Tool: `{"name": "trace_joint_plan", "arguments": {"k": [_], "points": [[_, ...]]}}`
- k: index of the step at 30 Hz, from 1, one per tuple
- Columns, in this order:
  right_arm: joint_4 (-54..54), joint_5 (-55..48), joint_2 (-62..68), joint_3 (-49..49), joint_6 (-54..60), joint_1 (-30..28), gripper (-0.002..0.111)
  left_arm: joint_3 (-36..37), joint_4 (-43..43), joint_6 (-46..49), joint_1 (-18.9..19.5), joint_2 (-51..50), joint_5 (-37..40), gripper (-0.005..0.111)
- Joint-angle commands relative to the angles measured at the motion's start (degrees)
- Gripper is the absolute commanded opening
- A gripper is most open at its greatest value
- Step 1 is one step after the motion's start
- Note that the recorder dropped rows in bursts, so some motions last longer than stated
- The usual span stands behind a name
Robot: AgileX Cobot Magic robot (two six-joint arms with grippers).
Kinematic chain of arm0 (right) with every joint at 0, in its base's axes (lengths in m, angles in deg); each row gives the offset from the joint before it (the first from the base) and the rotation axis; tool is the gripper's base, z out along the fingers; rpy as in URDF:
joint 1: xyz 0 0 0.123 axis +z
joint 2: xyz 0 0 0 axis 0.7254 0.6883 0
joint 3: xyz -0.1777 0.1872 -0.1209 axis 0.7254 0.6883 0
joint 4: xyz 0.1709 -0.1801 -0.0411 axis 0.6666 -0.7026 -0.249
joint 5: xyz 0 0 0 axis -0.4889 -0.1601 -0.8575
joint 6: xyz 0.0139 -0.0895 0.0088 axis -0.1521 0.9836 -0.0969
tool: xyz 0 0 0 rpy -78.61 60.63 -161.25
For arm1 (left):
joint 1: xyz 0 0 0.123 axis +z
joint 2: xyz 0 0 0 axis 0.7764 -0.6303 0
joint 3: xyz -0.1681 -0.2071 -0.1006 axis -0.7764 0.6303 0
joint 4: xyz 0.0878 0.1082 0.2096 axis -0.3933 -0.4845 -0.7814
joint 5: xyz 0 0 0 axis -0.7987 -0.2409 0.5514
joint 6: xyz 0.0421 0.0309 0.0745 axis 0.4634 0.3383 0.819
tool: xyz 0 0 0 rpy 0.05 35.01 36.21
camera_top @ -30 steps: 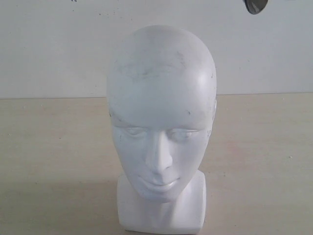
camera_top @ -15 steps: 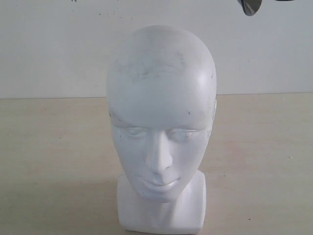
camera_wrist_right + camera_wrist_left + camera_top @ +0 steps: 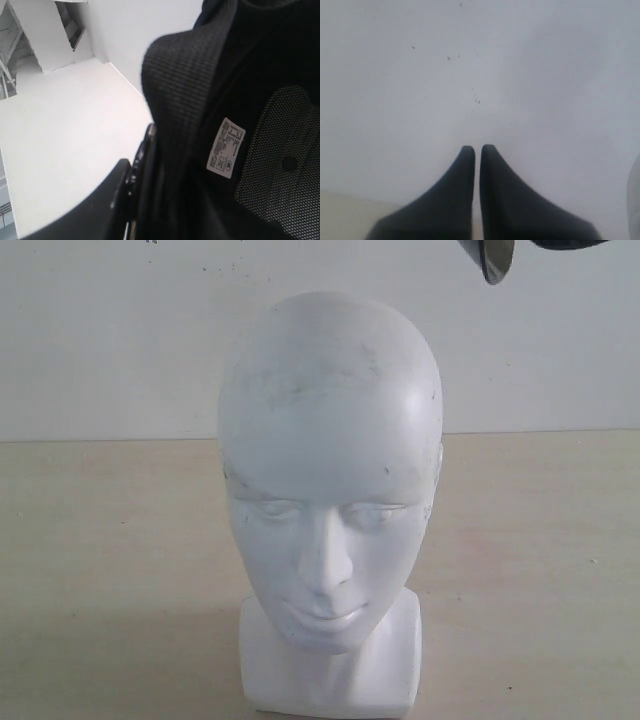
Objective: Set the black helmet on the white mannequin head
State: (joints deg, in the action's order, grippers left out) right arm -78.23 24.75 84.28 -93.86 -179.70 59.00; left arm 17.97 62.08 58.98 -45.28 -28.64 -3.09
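Note:
The white mannequin head [image 3: 330,460] stands upright on its squarish base [image 3: 400,670], in the middle of the exterior view, face to the camera. Only a tinted visor edge and dark shell rim of the black helmet [image 3: 492,260] show, at the top right, above and to the right of the head and apart from it. The right wrist view is filled by the helmet's padded lining [image 3: 190,90] with its white label [image 3: 226,148]. My right gripper [image 3: 142,172] is shut on the helmet rim; one finger [image 3: 107,200] shows outside the shell. My left gripper [image 3: 477,148] is shut and empty, facing a white wall.
The head stands on a pale wooden table [image 3: 100,540] whose far edge meets a white wall [image 3: 100,340]. The right wrist view also shows white surfaces and a stair-like white structure [image 3: 45,40] beyond the helmet.
The helmet's visor edge has moved left and come lower into the top right of the exterior view. The mannequin head has not moved.

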Motion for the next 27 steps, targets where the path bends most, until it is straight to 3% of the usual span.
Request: {"name": "trace_joint_plan", "arguments": {"k": [1, 8, 12, 17, 21, 27], "points": [[-2.4, 5.4, -1.0, -4.4, -2.1, 0.0, 0.0, 0.0, 0.6, -6.1, -0.2, 0.2, -4.9, 0.004], [-4.5, 5.4, -1.0, -5.4, -4.4, 1.0, 0.0, -0.1, -1.0, -17.7, -0.2, 0.2, -3.7, 0.004], [-3.8, 5.4, -0.9, -5.4, 1.1, 7.7, 0.0, -2.7, -6.4, -21.6, -0.2, 0.2, -2.5, 0.004], [-0.6, 5.4, 0.1, -5.4, 11.7, 19.4, 0.0, -8.7, -24.2, -33.5, -0.2, -4.6, 1.7, 0.004], [2.2, 5.4, 2.6, -5.4, 18.0, 28.0, 0.0, -13.3, -38.0, -44.9, -0.2, -13.2, -8.6, 0.004], [4.7, 5.4, 7.1, -5.4, 24.0, 36.6, 0.0, -22.6, -53.4, -54.4, -0.2, -27.1, -14.9, 0.004]]}}
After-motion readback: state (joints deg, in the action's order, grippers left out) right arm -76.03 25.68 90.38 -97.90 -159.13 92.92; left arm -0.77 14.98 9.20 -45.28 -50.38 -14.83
